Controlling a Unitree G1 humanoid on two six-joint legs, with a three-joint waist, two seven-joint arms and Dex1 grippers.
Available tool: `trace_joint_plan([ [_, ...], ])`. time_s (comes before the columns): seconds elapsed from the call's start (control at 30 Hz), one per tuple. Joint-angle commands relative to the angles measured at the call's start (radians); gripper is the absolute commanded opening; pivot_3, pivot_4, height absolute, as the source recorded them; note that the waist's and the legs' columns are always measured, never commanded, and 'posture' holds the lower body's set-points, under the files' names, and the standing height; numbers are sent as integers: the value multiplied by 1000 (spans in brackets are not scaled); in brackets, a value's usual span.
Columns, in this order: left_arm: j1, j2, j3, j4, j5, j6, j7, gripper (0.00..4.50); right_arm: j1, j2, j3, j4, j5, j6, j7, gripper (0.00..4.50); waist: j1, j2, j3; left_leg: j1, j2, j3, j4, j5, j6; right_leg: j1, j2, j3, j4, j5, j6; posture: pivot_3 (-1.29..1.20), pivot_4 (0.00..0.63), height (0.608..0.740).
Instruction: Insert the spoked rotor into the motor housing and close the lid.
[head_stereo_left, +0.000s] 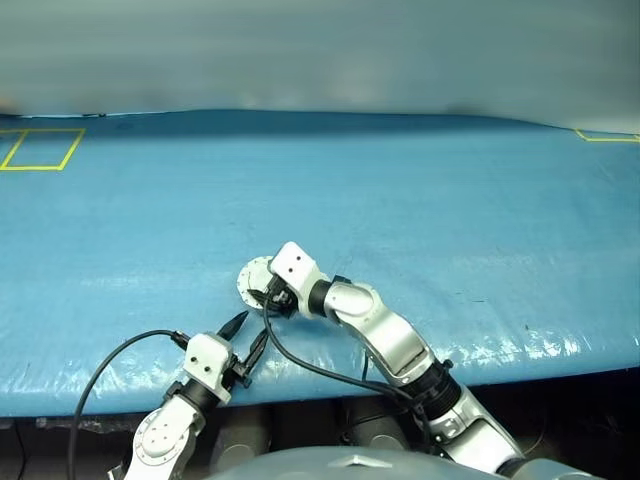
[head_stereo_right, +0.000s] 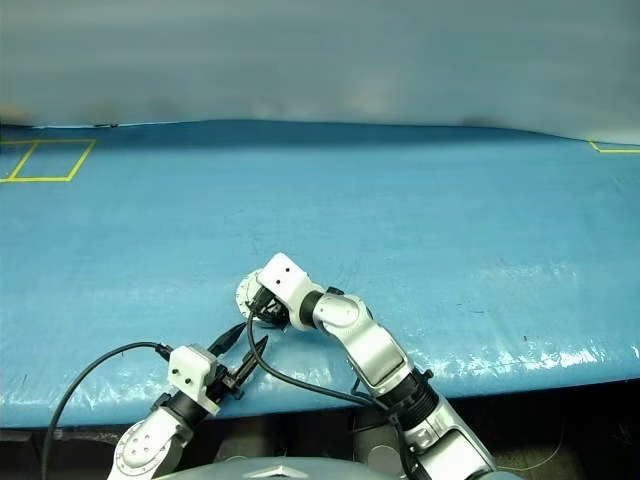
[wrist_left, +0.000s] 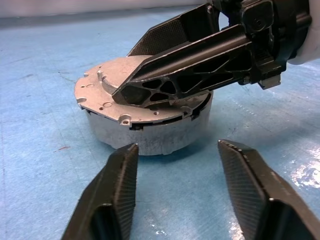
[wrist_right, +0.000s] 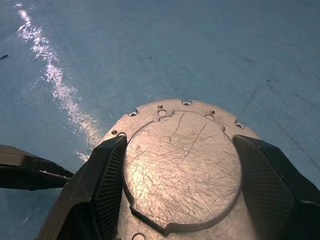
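The motor housing (wrist_left: 150, 137), a short grey metal cylinder, stands on the blue table near its front edge. The lid (wrist_right: 182, 170), a scratched silvery disc with a raised round centre, lies flat on top of the housing. My right gripper (wrist_right: 180, 140) reaches over it from the right, one finger on each side of the raised centre and touching it. My left gripper (wrist_left: 177, 147) is just in front of the housing, fingers apart with nothing between them. In the left eye view the housing (head_stereo_left: 252, 278) sits at the right gripper's tip. The spoked rotor is hidden.
A wrinkled blue cover (head_stereo_left: 400, 180) spans the table. Yellow tape marks lie at the far left (head_stereo_left: 40, 150) and far right (head_stereo_left: 605, 137). The table's front edge (head_stereo_left: 560, 360) runs beneath my arms. A black cable (head_stereo_left: 110, 365) loops off the left wrist.
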Motion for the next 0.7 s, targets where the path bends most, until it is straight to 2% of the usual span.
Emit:
trace_joint_plan([
  [0.03, 4, 1, 5, -49, -9, -10, -2, 891, -17, -21, -10, 40, -19, 8, 12, 3034, 1, 0, 0, 0, 0, 0, 0, 0, 0, 0, 0, 0, 0, 0, 0, 0, 150, 740],
  [0.7, 0, -3, -10, -90, 0, 21, 7, 891, -84, -85, -23, 68, 5, 26, 137, 3034, 5, 0, 0, -1, -1, 0, 0, 0, 0, 0, -1, -1, -1, 0, -1, 0, 150, 740],
])
